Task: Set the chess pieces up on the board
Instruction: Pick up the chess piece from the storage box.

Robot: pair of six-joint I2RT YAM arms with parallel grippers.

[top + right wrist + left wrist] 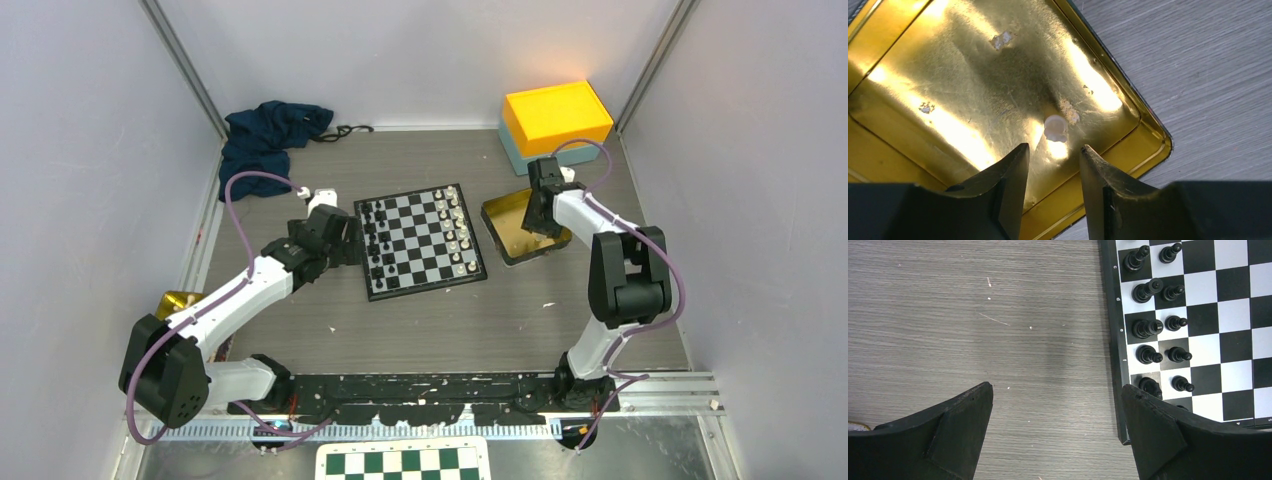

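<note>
The small black-and-white chessboard (421,240) lies mid-table, black pieces (373,243) in two columns on its left side, cream-white pieces (459,236) on its right. My left gripper (345,240) hovers at the board's left edge, open and empty; in the left wrist view (1057,392) it is above bare table, with black pieces (1148,329) on the board's edge (1115,325) to its right. My right gripper (537,215) is over the gold tin (522,232). In the right wrist view it (1054,150) is open just above one cream-white piece (1055,128) lying in the tin (948,90).
A yellow box on a teal base (555,120) stands at the back right. A dark blue cloth (268,135) lies at the back left. A gold object (180,302) sits by the left arm. A green-and-white checkered panel (403,462) lies at the near edge.
</note>
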